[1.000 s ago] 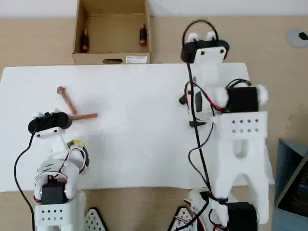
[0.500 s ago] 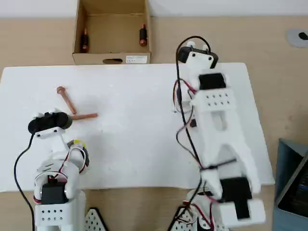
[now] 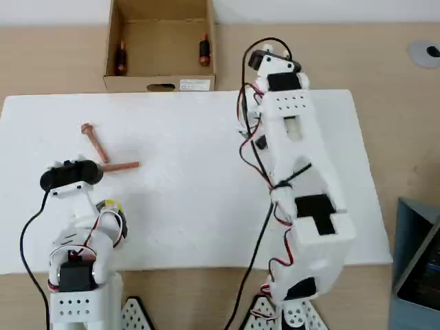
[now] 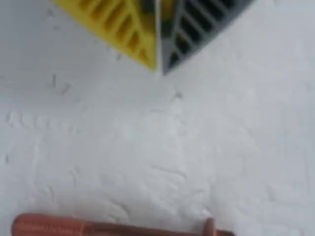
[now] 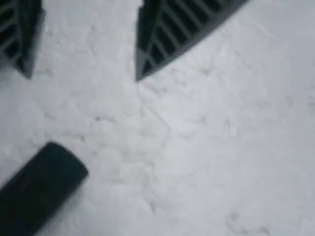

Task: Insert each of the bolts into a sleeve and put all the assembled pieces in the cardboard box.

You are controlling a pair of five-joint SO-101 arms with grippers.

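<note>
Two copper bolts lie on the left part of the white mat [image 3: 192, 199]: one bolt [image 3: 94, 144] slanted, the other bolt [image 3: 122, 166] crosswise, near the left arm. The left pincer [image 4: 158, 66] hangs low over the mat, its yellow and grey fingers pressed tip to tip, holding nothing. The right pincer [image 5: 82, 76] is spread wide and empty above the mat, with a black sleeve [image 5: 39, 191] lying near one fingertip. The cardboard box [image 3: 159, 84] stands on the tabletop [image 3: 399, 137] at the mat's far edge. It holds two assembled pieces, one piece [image 3: 121, 59] by its left wall, one piece [image 3: 204, 49] by its right wall
</note>
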